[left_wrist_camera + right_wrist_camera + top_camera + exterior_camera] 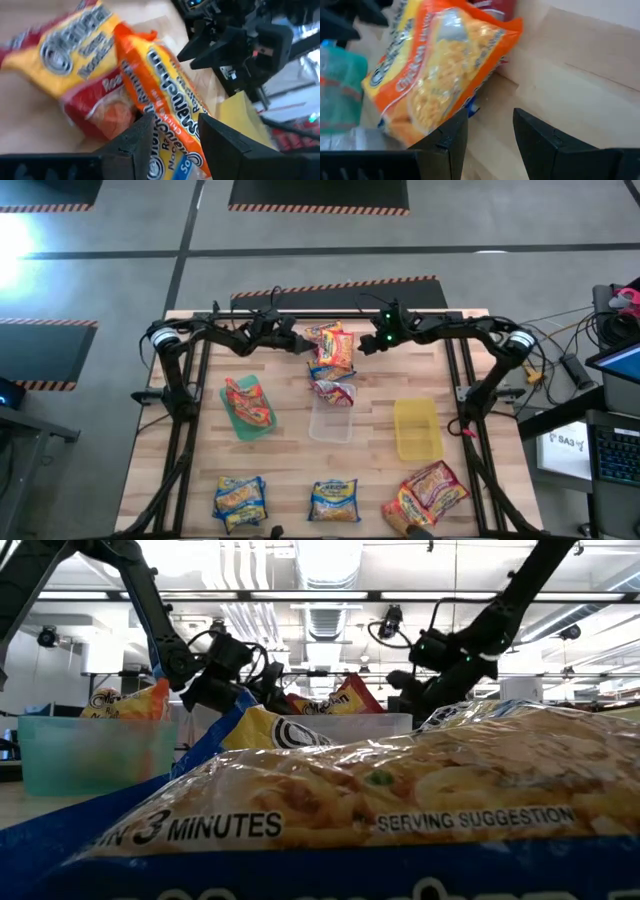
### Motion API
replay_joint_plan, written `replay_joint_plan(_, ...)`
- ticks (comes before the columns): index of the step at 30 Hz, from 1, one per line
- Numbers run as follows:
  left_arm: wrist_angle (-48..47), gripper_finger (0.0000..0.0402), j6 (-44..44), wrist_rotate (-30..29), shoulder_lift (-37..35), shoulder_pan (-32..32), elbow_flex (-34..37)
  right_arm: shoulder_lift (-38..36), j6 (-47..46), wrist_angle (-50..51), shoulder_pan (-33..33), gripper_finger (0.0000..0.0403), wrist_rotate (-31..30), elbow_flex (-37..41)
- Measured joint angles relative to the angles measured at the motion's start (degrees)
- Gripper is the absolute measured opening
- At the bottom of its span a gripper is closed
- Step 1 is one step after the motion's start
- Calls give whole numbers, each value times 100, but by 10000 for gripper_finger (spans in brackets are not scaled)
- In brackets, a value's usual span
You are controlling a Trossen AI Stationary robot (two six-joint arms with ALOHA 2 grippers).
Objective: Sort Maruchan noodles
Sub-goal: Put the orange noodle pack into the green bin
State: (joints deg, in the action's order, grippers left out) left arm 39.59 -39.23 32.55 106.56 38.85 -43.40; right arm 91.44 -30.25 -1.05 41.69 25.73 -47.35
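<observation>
Presently, my left gripper (172, 137) part-open astride the orange packet (167, 95) near the desk's (280, 470) far edge, grip unconfirmed.

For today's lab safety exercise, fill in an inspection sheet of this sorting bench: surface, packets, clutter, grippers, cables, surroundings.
Surface: wooden table, light planks.
Job's things: packets piled at the far middle; some in the green bin; three groups along the near edge.
Clutter: clear bin and yellow bin.
Grippers: left gripper and right gripper flank the far pile, fingers apart.
Cables: a bundle right of the table.
Surroundings: striped floor markings.
</observation>
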Motion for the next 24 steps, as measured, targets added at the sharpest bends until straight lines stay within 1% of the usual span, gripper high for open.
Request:
replay_joint_plan(3, -31, 140, -371, 0, 0, 0, 0, 308, -362, -395, 0, 146, 57, 0)
replay_joint_plan(7, -20, 140, -481, 0, 0, 0, -37, 662, -637, -1136, 15, 146, 350, 0)
replay_joint_plan(12, -222, 140, -453, 2, -2, 0, -236, 992, -966, -1873, 15, 146, 664, 0)
replay_joint_plan(17, -700, 140, -179, 6, -2, -3, -351, 1110, -979, -1988, 11, 146, 727, -17)
replay_joint_plan(24, -769, 140, -249, -9, -11, 85, -271, 1113, -965, -2200, 9, 146, 725, -53)
